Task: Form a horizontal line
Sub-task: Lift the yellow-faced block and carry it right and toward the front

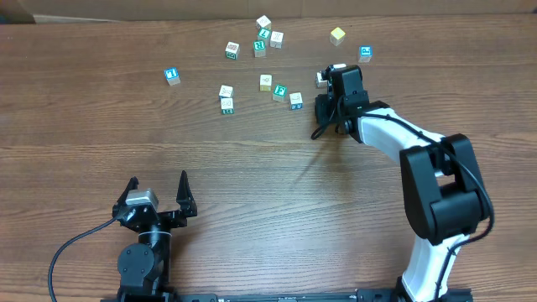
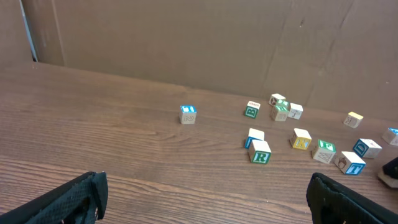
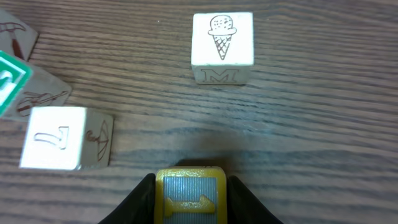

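Observation:
No straight row of four touching cubes shows; the toy cubes lie scattered at the far side. Three of them, a cream cube (image 1: 265, 81), a teal-green cube (image 1: 280, 92) and a blue-marked cube (image 1: 295, 101), lie in a loose slanting run, apart. My right gripper (image 1: 324, 80) is shut on a yellow cube (image 3: 189, 196) with a grey-blue face, low over the table. Ahead of it lies a cream ice-cream cube (image 3: 222, 46), and to the left a cream cube (image 3: 59, 138). My left gripper (image 1: 159, 180) is open and empty near the front edge, far from the cubes.
Other loose cubes lie around: a blue one (image 1: 172, 75) at the left, a pair (image 1: 226, 98), a cluster (image 1: 263, 35) at the back, a yellow one (image 1: 337, 35) and a blue one (image 1: 365, 53). A cardboard wall (image 2: 186, 37) stands behind the table.

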Motion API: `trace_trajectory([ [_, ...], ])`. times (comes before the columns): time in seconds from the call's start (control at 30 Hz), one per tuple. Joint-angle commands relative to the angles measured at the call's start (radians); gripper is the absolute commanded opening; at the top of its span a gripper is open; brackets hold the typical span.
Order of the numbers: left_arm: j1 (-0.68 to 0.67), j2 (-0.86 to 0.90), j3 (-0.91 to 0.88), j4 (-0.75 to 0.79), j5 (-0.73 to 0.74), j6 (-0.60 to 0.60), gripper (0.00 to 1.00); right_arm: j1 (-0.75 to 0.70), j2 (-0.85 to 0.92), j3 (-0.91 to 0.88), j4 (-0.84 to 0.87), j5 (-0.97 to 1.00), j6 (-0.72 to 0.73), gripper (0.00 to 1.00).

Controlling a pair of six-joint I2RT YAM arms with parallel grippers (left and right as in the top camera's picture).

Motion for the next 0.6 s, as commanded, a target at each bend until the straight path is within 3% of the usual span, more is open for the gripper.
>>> trace_trajectory([
  [0.0,0.005,-0.011,-0.004,0.000,-0.002,0.022,1.00,0.000,-0.144,-0.002,-0.029,0.019,0.003,0.31],
  [0.33,0.005,-0.011,-0.004,0.000,-0.002,0.022,0.99,0.000,-0.498,-0.002,-0.373,0.018,0.007,0.31],
  [0.57,0.005,-0.011,-0.004,0.000,-0.002,0.022,1.00,0.000,-0.562,-0.003,-0.594,-0.015,0.027,0.32],
])
